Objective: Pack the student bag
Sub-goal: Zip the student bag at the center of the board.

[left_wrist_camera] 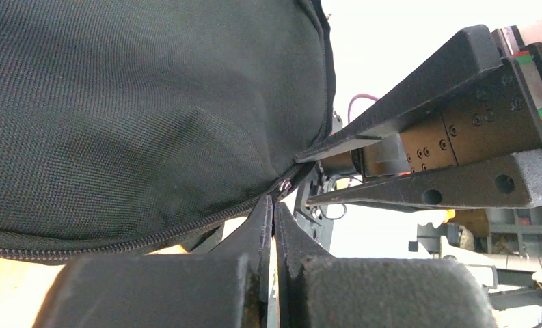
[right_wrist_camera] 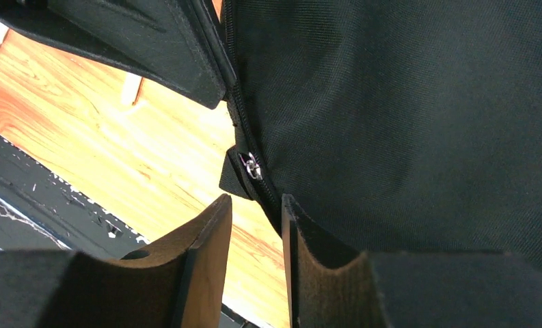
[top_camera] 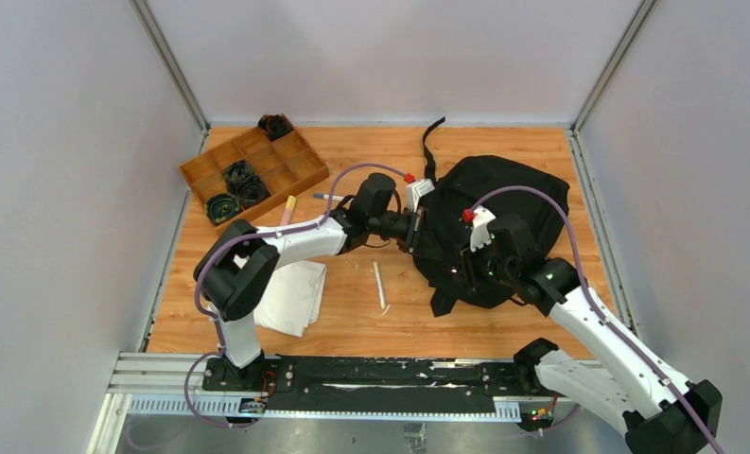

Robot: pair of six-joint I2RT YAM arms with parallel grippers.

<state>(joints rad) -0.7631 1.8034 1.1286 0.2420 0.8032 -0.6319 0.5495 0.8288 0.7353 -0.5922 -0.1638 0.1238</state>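
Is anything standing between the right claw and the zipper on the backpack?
Nothing visible does. The right claw stands open right at the edge of the backpack. The zipper pull lies just ahead of its tips, and the left claw is beside it.

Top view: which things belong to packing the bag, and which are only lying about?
Job: student bag; left hand, shut at its zipper; right hand, open before the zipper pull; white pen, probably to pack.
Lying about: wooden tray; folded white cloth.
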